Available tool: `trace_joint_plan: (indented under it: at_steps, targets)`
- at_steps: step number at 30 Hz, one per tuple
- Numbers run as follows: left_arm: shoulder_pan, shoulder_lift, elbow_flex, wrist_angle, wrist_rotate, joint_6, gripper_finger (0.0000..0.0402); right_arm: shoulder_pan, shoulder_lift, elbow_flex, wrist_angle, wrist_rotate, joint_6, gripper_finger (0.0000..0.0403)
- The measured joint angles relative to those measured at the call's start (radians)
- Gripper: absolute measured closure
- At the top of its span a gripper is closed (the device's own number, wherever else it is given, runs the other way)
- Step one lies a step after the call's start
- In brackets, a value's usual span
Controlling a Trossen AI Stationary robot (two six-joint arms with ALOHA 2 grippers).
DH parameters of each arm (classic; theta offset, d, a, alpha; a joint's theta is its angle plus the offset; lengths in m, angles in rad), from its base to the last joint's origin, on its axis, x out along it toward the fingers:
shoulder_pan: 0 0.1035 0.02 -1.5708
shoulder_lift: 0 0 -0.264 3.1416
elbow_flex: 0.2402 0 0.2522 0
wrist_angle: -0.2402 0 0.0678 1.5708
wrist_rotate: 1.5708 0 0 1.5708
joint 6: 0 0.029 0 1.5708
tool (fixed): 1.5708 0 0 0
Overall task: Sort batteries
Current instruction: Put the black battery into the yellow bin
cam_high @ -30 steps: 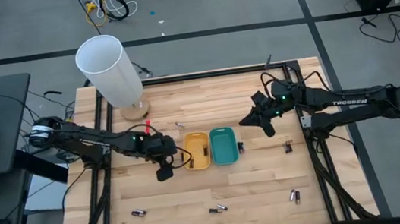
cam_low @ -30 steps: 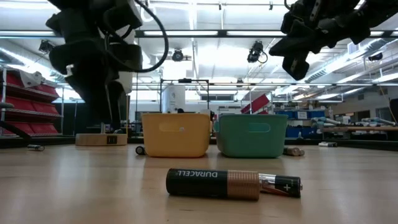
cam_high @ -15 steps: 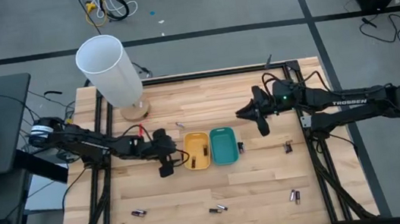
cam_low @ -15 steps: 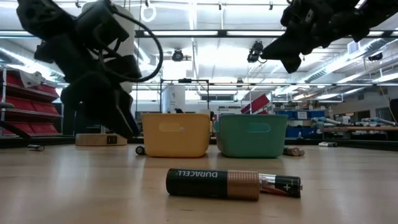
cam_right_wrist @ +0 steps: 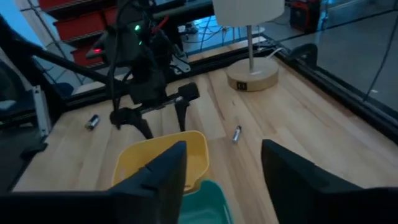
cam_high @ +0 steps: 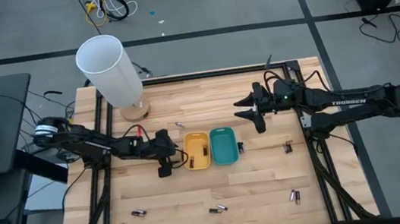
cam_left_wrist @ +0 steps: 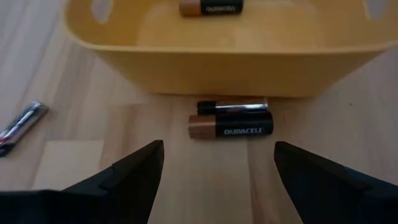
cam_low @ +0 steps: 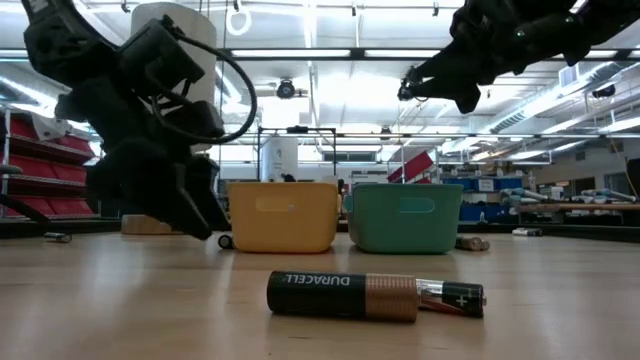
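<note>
My left gripper stands open and low beside the left wall of the yellow tray. Two batteries lie side by side on the table against that wall, just ahead of its fingertips and untouched. Two batteries lie inside the yellow tray. My right gripper hangs open and empty above the table, far right of the teal tray. More batteries lie loose near the front edge, front left, front right and right of the teal tray.
A lamp with a white shade stands on a wooden base at the far left corner. A slim battery lies beyond the yellow tray, another beside the teal tray. In the low view a large battery lies in front.
My left gripper has sunk lower and tipped forward toward the foot of the yellow tray, staying open. My right gripper has drawn toward the table's far edge and a little left, levelled out, and opened.
</note>
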Motion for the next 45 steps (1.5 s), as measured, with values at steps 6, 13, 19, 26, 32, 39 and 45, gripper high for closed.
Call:
trace_joint_plan:
  at_steps: [6, 13, 19, 26, 32, 39, 45]
  targets:
    - [0.017, 0.078, 0.001, 0.108, 0.009, 0.009, 0.008, 0.028, 0.008, 0.0, 0.038, 0.093, -0.002, 0.0145]
    - [0.018, 0.144, 0.002, 0.18, 0.016, -0.02, 0.008, 0.046, 0.008, 0.0, 0.042, 0.105, 0.006, 0.0099]
    - [0.018, 0.153, 0.003, 0.188, 0.021, -0.055, 0.0083, 0.047, 0.008, 0.0, 0.042, 0.107, 0.081, 0.0095]
    - [0.018, 0.153, 0.005, 0.156, 0.021, -0.09, 0.0122, 0.047, 0.008, 0.0, 0.042, 0.107, 0.119, 0.0109]
    - [0.018, 0.152, 0.004, 0.153, 0.01, -0.124, 0.0154, 0.046, 0.008, 0.0, 0.041, 0.114, 0.138, 0.0125]
    - [0.018, 0.084, 0.001, 0.111, -0.002, -0.193, 0.0137, 0.046, 0.008, 0.0, 0.042, 0.114, 0.136, 0.0128]
    - [-0.006, -0.049, 0.001, -0.085, 0.011, -0.213, 0.0148, 0.046, 0.008, 0.0, 0.042, 0.114, 0.135, 0.0128]
